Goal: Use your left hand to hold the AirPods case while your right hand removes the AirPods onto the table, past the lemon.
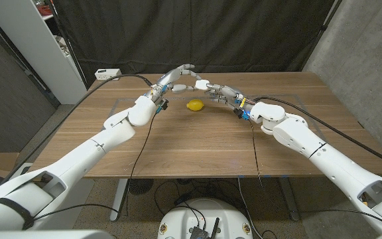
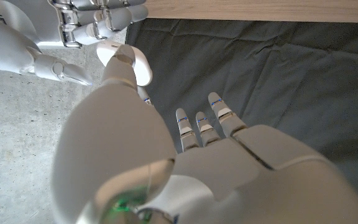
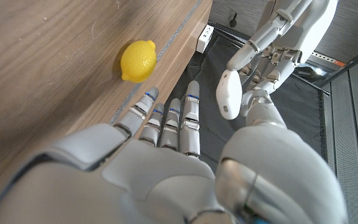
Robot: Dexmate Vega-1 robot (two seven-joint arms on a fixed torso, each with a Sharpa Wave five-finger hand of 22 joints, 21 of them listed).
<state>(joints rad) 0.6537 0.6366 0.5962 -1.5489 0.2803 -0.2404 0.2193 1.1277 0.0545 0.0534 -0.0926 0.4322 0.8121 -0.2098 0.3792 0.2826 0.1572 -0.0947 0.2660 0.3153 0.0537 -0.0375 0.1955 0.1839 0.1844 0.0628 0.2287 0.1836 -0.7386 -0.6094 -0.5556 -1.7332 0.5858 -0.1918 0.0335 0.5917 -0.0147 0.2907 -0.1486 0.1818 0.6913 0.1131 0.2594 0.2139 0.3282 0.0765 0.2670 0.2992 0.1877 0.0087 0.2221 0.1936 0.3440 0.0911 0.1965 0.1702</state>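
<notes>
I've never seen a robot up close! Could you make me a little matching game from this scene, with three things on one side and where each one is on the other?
Things:
1. yellow oval lemon
2. small white rounded AirPods case
3. white power strip

Places:
A. by the far left corner of the wooden table
B. lying on the tabletop
C. held up in the air above the table

Pairs: 1-B, 2-C, 3-A

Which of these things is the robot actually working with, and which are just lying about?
In the job:
AirPods case, held above the table between both hands
left hand
right hand
lemon
wooden table

Lying about:
white power strip at the table's far edge
</notes>
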